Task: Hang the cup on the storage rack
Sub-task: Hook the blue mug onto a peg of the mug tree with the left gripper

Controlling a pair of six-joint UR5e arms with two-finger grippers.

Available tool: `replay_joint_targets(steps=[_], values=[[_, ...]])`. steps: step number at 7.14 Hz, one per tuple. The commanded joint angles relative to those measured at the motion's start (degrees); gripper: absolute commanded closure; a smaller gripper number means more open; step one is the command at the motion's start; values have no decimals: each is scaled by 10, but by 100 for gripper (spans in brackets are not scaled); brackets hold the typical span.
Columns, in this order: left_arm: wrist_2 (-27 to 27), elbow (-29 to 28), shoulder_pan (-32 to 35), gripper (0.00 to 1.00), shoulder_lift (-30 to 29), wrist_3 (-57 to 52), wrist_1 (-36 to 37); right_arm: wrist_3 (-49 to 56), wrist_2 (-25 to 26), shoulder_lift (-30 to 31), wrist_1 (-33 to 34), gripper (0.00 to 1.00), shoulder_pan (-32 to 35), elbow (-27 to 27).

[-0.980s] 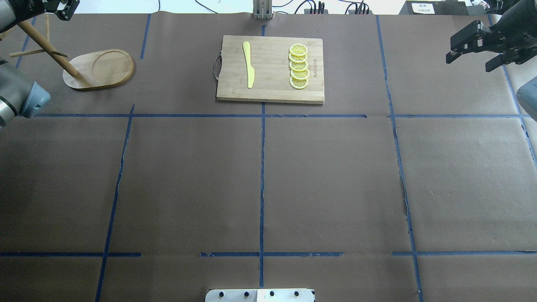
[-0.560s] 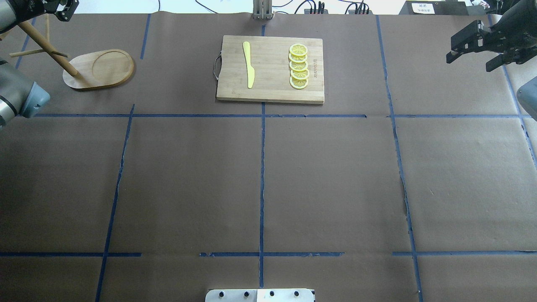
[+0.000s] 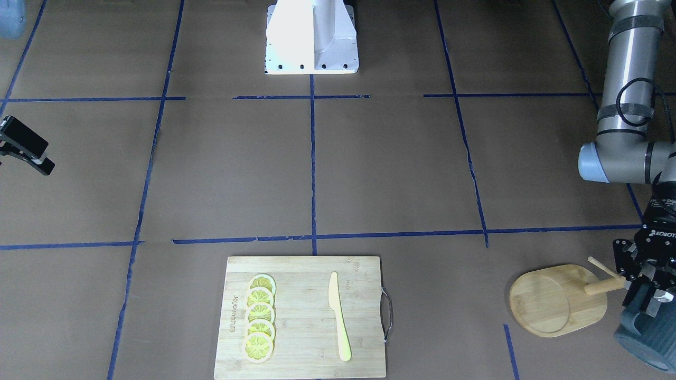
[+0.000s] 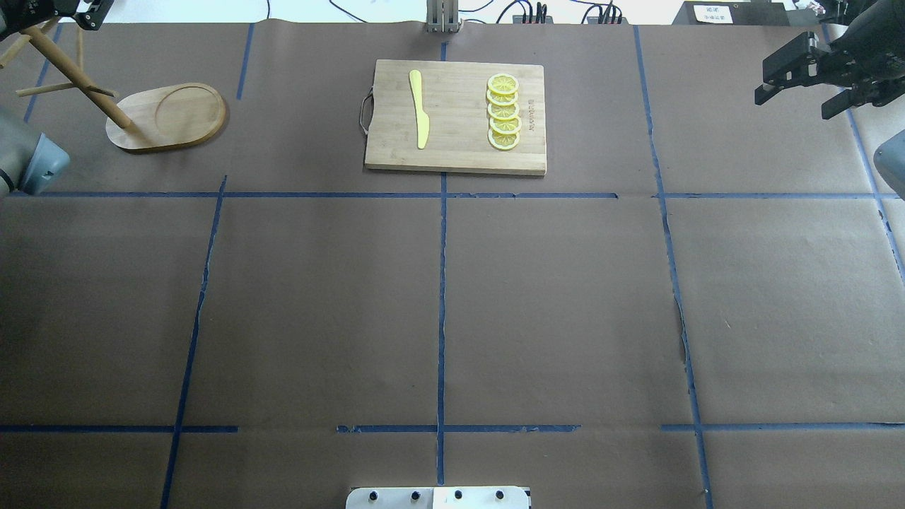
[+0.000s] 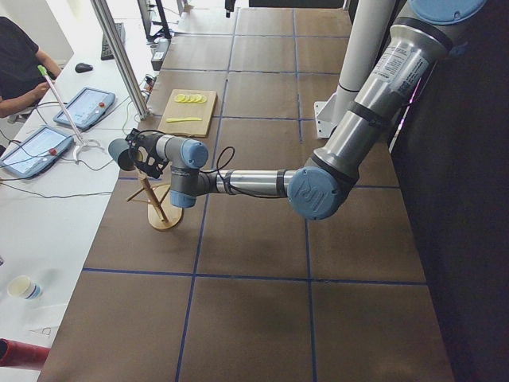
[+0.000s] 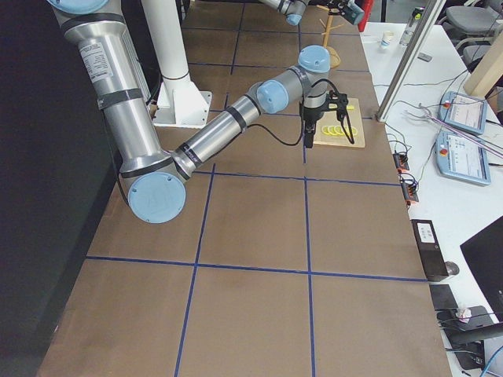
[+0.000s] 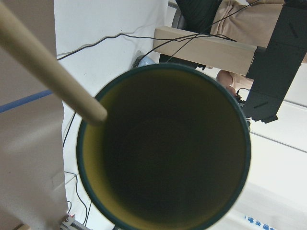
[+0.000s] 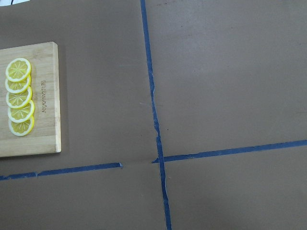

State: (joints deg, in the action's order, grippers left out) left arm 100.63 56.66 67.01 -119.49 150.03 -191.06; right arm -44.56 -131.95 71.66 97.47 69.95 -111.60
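The robot's base plate (image 4: 438,497) sits at the near edge of the worktop (image 4: 565,318), which is covered in brown paper and divided into a grid by blue tape lines (image 4: 442,304). At 12 o'clock from the base plate, toward the far edge, a cutting board (image 4: 456,152) carries a yellow knife (image 4: 418,109) and a row of lemon slices (image 4: 503,112). The storage rack (image 4: 166,116) stands at 10 o'clock in the far corner. Its pole leans toward 10 o'clock in the overhead view. The right tool (image 4: 792,102) hovers at 2 o'clock over the opposite far corner, released, with its fingers spread on nothing. Beyond the far edge lie cables (image 4: 565,10) on a white surface. The left tool (image 3: 645,295) is clenched on the cup (image 3: 647,335), held off the worktop just past the rack's pole. In the front-facing view the cup hangs at 6 o'clock from the tool, touching its fingers. In the left wrist view the cup's yellow-green mouth fills the frame. A peg (image 7: 53,79) enters from 10 o'clock with its tip at the rim.
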Motion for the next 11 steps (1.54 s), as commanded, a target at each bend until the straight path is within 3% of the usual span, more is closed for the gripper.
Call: replay_joint_targets(steps=[1,11], values=[[0,-2,0,100,17,0,-23,0,-1,2,0,0,1,-1],[0,-9,-13,100,53,60,-88,1,0,8,0,0,3,0]])
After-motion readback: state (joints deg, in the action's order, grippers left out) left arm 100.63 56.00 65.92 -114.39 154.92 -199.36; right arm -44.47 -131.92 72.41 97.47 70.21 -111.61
